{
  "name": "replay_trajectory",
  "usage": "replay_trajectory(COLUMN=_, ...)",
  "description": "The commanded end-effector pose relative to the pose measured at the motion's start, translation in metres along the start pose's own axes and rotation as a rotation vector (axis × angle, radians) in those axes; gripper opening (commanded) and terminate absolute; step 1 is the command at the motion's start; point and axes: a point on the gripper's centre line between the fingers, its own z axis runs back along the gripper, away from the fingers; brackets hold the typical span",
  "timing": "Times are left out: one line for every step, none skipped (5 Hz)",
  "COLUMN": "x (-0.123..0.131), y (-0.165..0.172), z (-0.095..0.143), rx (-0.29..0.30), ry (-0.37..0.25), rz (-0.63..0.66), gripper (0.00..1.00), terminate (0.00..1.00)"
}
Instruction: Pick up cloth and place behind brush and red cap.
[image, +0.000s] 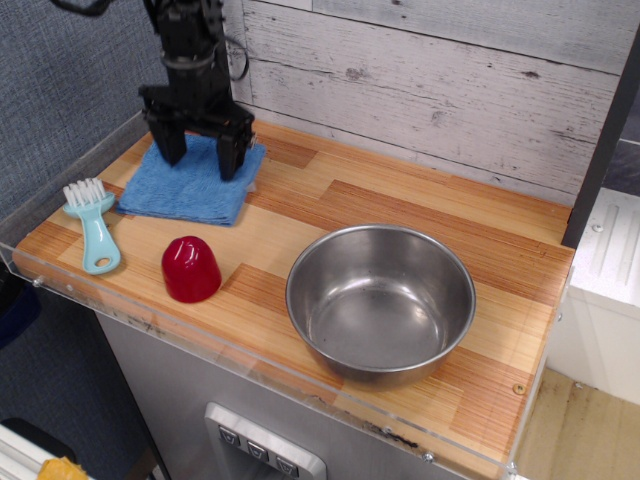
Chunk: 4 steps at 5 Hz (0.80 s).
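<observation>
The blue cloth (188, 188) lies flat on the wooden table at the back left, behind the light-blue brush (93, 226) and the red cap (190, 268). My gripper (200, 160) hangs just above the cloth's far half with its two black fingers spread wide apart and nothing between them. The fingertips (232, 168) are close to the cloth; whether they touch it I cannot tell. The brush lies at the left front edge, bristles pointing back. The red cap stands upright to its right.
A large steel bowl (380, 300) stands at the front middle-right. A clear plastic rim (60, 170) runs along the left and front edges. A plank wall (430, 90) rises behind the table.
</observation>
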Motion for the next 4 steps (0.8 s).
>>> replay_trajectory(x=0.008, y=-0.002, z=0.071, rx=0.036, ry=-0.154, rz=-0.028, gripper=1.00, terminate=0.00)
replay_trajectory(x=0.004, y=-0.014, z=0.092, rx=0.039, ry=-0.185, rz=-0.052, gripper=1.00, terminate=0.00)
replay_trajectory(x=0.000, y=-0.026, z=0.115, rx=0.042, ry=-0.214, rz=-0.077, gripper=1.00, terminate=0.00)
replay_trajectory(x=-0.009, y=-0.030, z=0.132, rx=0.020, ry=-0.247, rz=-0.091, gripper=1.00, terminate=0.00)
